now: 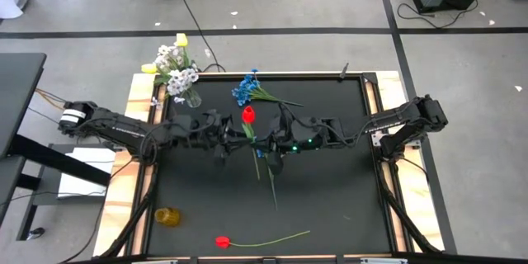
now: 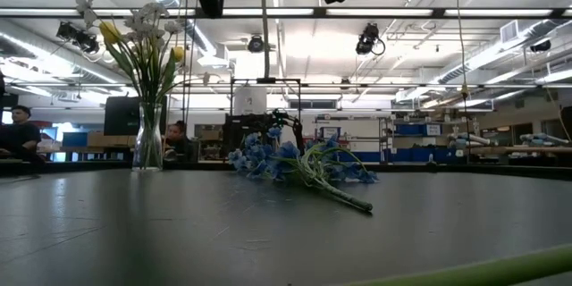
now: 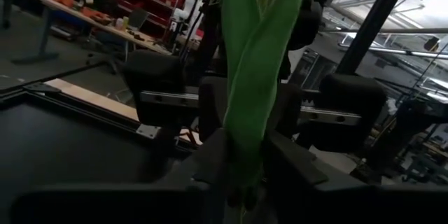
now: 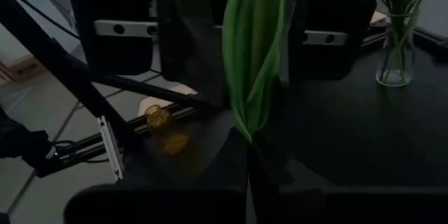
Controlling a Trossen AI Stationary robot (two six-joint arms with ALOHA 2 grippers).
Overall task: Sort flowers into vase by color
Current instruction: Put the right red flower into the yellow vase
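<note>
- Now the step looks like a handover: the red tulip [image 1: 248, 115] hangs above the table's [image 1: 330, 206] middle, its stalk between both hands.
- The left hand [image 3: 241, 175] and the right hand [image 4: 246, 147] each seem closed on it.
- Next, I think, one hand must let go, so the other can carry it to a vase [image 1: 191, 97].

Small amber jar [image 1: 167, 216] (lying sideways) near the black mat's [image 1: 330, 206] edge.

Overhead, table-level, two close wrist views
</note>
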